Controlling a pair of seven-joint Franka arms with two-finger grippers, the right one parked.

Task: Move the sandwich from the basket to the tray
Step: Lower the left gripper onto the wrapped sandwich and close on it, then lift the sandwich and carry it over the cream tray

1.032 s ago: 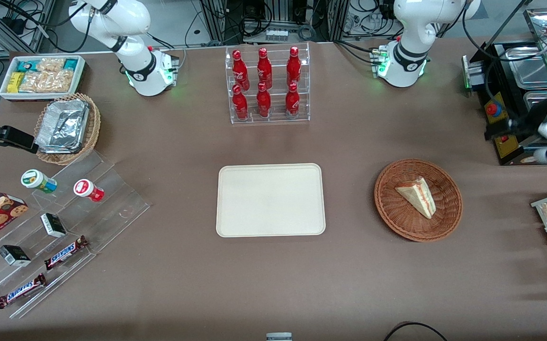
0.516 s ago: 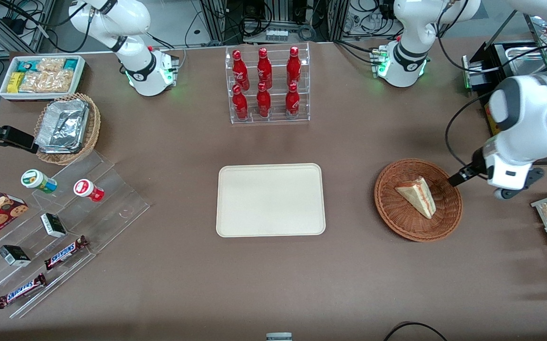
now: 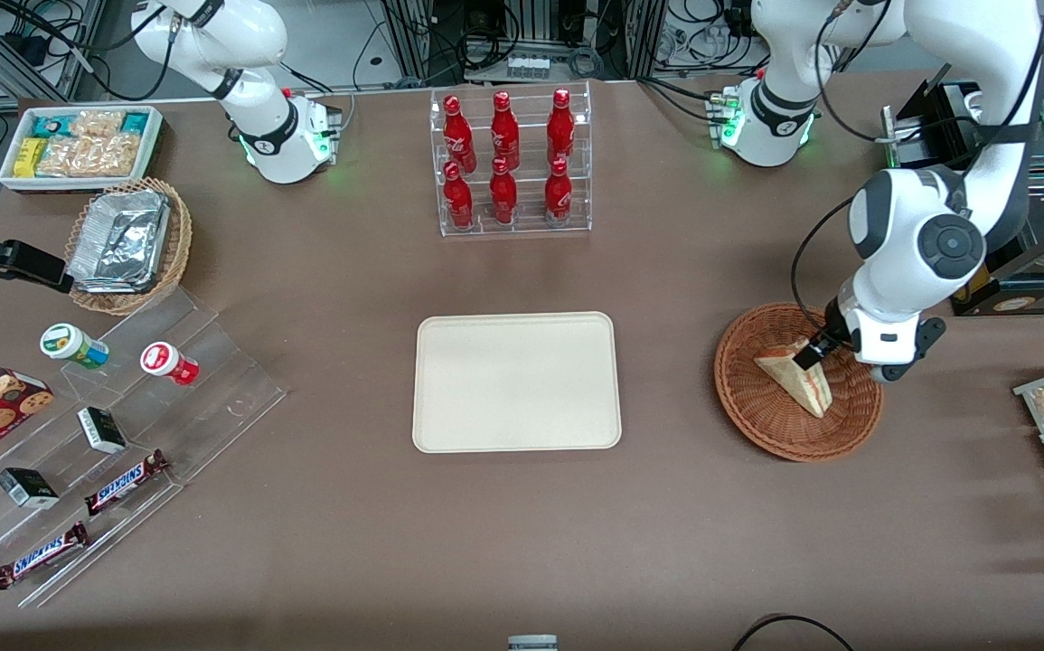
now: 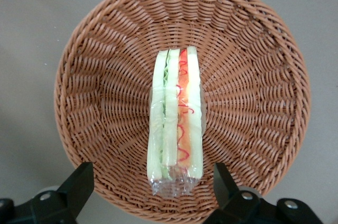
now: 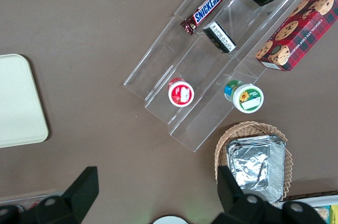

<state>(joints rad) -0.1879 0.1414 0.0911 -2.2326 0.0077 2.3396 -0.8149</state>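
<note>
The claw (image 4: 150, 189) hangs over the basket (image 3: 757, 416) with its two black fingers (image 4: 78, 182) spread wide, one on each side of the sandwich (image 4: 175, 121), and it holds nothing. In the wrist view the fingers do not touch the bread. The sandwich lies in the middle of the round, brown basket woven from thin wicker strips. It is a wedge of soft white bread with green, orange and red stripes of filling along its cut side, and a clear shiny wrap bunches at one end. The basket sits on the brown desk (image 3: 666, 542), toward the working arm's end. The tray (image 3: 516, 381) lies flat in the middle of the desk, well apart from the basket. It is smooth and cream colored, with round corners and a low rim. Toward the parked arm's end, two candy bars (image 3: 126, 482) lie on clear plastic steps, and their wrappers read SNICKERS. A clear rack holds six shiny red bottles (image 3: 504, 158), farther from the front camera than the tray.
</note>
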